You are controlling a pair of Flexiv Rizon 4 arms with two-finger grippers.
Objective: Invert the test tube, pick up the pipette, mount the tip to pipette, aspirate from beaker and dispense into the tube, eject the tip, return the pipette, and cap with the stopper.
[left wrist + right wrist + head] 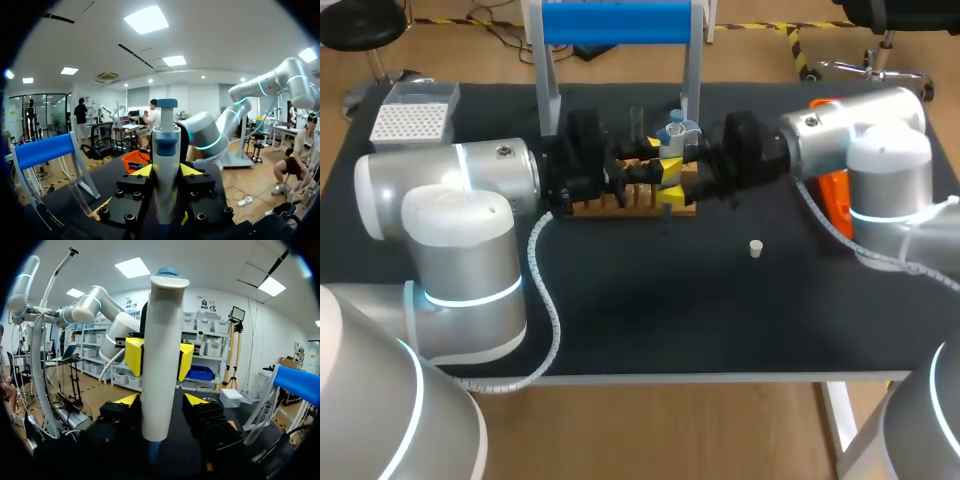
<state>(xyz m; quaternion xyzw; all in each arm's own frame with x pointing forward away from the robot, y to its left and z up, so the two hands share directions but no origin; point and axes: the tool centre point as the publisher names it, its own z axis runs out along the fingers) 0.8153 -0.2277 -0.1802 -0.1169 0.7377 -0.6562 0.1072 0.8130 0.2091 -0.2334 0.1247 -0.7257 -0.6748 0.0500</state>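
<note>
The white and blue pipette stands upright over the wooden rack, where both arms meet. My left gripper comes in from the left and is shut on the pipette's body, its yellow tips pressing it from both sides. My right gripper faces it from the other side, open, with its tips standing clear of the pipette on each side. The left gripper's yellow fingertips show behind the pipette. A clear test tube stands in the rack. The small white stopper lies on the mat.
A white tip box sits at the back left. A blue-topped stand rises behind the rack. An orange object lies partly hidden under my right arm. Dark mat lies bare in front of the rack.
</note>
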